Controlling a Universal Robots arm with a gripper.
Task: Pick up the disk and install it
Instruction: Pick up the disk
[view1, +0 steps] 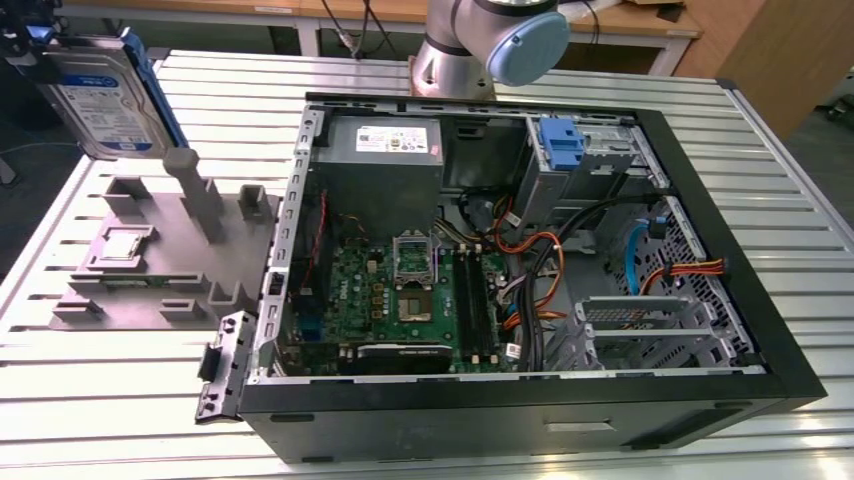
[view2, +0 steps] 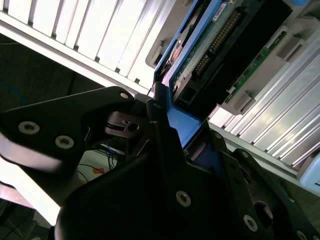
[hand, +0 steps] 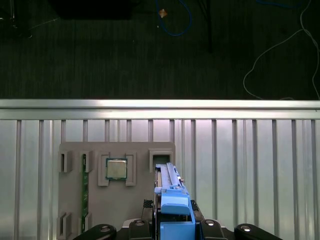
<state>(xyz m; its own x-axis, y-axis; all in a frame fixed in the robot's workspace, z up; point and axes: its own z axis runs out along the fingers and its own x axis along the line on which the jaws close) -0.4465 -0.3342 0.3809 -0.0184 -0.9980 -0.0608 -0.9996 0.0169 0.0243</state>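
the gripper is clamped shut on the disk. in both wrist views its black fingers squeeze the blue carrier from two sides, and the drive runs straight out from between them, thin edge on. the second wrist view shows the green circuit board on the drive's underside.

in the exterior view the disk hangs in the air on edge at about ten o'clock in the scene. its white label with a blue band faces the camera. it is lifted clear of the grey fixture, which lies toward six o'clock from it on the slatted metal table. in the first wrist view a cpu chip sits in one of the fixture's pockets.

the open computer case lies at about four o'clock from the disk, well apart from it. inside, a bare blue bracket stands near the case's one o'clock corner, and a grey power supply sits at eleven o'clock. the arm rises at twelve o'clock, behind the case.
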